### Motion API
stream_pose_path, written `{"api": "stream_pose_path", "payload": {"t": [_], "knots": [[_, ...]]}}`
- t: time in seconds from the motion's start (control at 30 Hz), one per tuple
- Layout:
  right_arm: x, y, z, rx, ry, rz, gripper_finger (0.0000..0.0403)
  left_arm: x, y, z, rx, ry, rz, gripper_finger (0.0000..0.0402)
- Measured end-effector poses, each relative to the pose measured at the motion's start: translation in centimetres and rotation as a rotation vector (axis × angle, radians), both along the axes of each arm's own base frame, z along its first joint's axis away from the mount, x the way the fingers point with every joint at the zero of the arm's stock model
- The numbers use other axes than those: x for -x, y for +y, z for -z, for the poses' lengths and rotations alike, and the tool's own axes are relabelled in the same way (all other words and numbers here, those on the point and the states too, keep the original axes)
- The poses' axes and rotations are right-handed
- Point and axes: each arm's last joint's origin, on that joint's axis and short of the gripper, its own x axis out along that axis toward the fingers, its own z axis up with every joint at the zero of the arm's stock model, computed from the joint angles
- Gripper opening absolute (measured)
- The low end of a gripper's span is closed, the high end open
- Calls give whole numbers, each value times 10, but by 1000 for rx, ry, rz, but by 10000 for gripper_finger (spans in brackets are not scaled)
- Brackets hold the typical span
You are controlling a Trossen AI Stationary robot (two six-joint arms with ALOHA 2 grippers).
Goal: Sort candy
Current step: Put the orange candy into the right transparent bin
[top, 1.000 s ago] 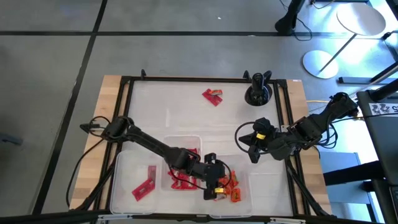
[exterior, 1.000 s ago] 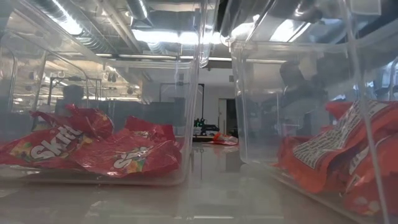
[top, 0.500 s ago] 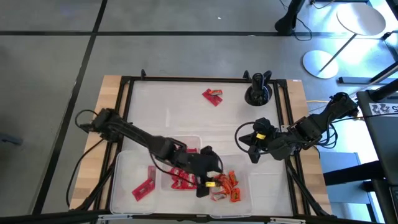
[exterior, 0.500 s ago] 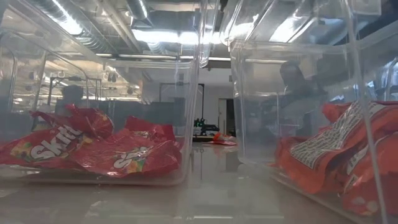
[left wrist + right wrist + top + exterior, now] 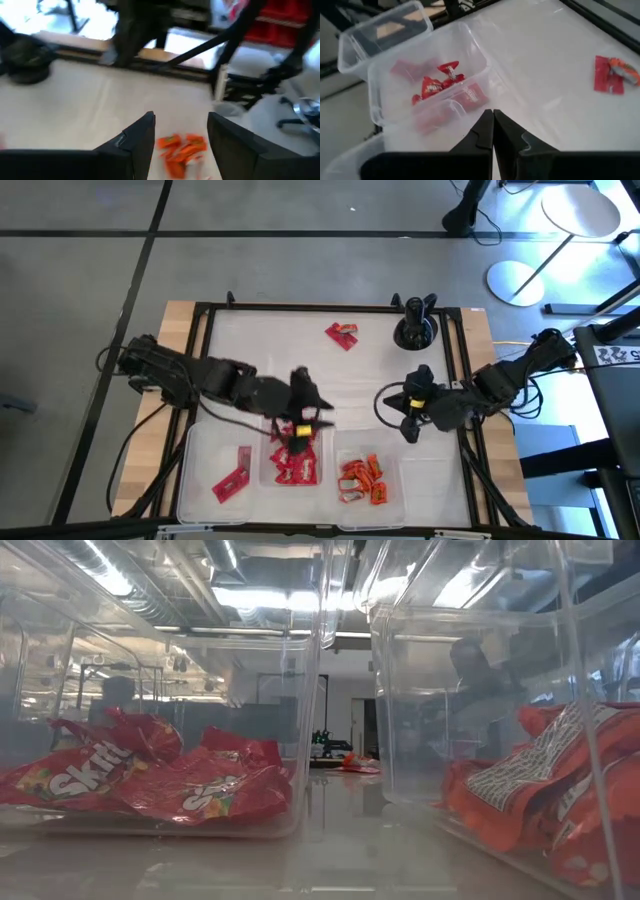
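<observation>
Three clear plastic bins sit side by side along the near edge of the white tabletop [image 5: 250,350]. The left bin [image 5: 205,442] holds two flat red bars [image 5: 232,480]. The middle bin [image 5: 318,408] holds red Skittles packets [image 5: 295,465]. The right bin [image 5: 395,495] holds small orange pieces [image 5: 362,478]. A loose red packet with an orange piece [image 5: 342,335] lies alone on the tabletop near the far edge.

The left end effector [image 5: 302,402] hangs over the far rim of the middle bin, fingers spread and empty, with the Skittles packets just beneath it and the orange pieces off to one side. The right end effector [image 5: 402,402] waits over bare tabletop beyond the right bin, its fingers pressed together on nothing.
</observation>
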Motion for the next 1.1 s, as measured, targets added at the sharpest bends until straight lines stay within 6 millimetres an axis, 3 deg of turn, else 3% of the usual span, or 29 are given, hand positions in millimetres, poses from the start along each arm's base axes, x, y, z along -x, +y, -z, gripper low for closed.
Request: {"api": "stream_pose_path", "payload": {"t": [0.17,0.3,0.63,0.73,1.1], "knots": [[-11,-22,1,43,69,-94,7,9,37,3,-38,126,-117,149],[-21,-51,2,78,116,-146,7,14,70,10,-32,245,-238,123],[-43,-137,4,154,117,-27,15,18,119,28,-55,406,-361,23],[-54,-156,13,138,134,-28,41,22,125,35,-21,460,-301,4],[-102,-223,60,15,349,179,187,51,130,57,-31,526,-252,5]]}}
